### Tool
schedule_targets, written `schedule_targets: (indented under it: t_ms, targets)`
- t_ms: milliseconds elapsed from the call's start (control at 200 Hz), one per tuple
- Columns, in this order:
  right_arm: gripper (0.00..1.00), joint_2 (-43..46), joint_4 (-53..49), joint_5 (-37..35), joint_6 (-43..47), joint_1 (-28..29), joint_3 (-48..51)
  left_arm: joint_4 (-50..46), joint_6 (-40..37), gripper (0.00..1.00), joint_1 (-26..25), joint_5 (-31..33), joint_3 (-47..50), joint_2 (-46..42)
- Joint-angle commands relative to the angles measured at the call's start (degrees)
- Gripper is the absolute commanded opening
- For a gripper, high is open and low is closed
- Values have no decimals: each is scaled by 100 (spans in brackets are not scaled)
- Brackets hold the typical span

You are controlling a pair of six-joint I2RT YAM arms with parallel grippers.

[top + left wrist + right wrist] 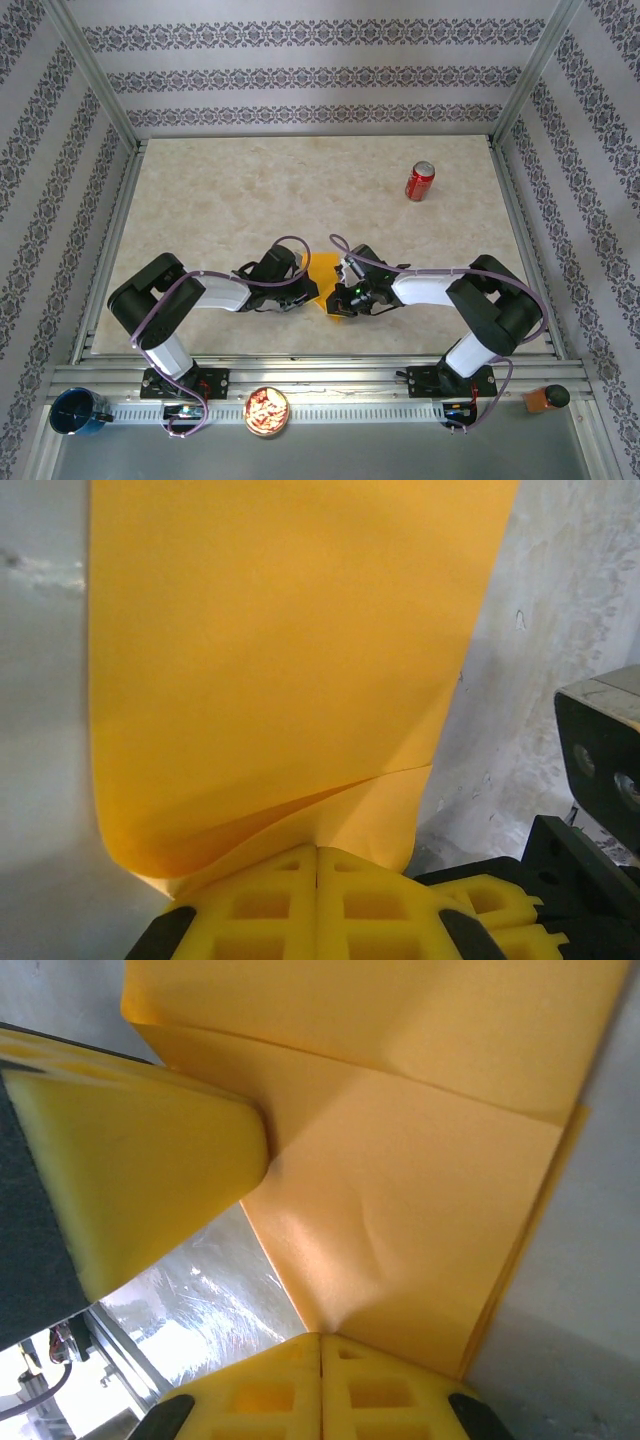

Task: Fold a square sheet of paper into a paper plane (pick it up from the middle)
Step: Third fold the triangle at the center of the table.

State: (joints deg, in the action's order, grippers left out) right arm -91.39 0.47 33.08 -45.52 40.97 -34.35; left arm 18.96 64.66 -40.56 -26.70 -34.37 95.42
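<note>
The square sheet of paper, orange-yellow and folded into layers, lies between my two grippers on the near middle of the table. My left gripper is shut on one edge of it; in the left wrist view the paper extends from the closed yellow fingertips, with a fold bulging at the left. My right gripper is shut on the opposite side; in the right wrist view the creased paper meets my closed jaws, and a yellow finger of the left gripper presses against it from the left.
A red soda can stands at the far right of the table. On the near rail sit a blue cup, a bowl of snacks and a small brown object. Metal frame posts and patterned walls enclose the table.
</note>
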Motion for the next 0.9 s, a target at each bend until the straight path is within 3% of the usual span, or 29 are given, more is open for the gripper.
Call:
schedule_targets:
  t_ms: [0, 540, 660, 894]
  targets:
    - [7, -164, -331, -389, 16, -45, 198, -663, -480, 8, -57, 117, -332, -322]
    - [7, -176, -294, -504, -1, -53, 244, -639, -359, 3, -207, 285, -289, 39]
    - [7, -194, -298, -505, 16, -53, 279, -696, -289, 3, -53, 546, -188, 149]
    - [6, -238, -347, -470, 100, -45, 308, -539, -392, 4, 507, 390, 18, 135]
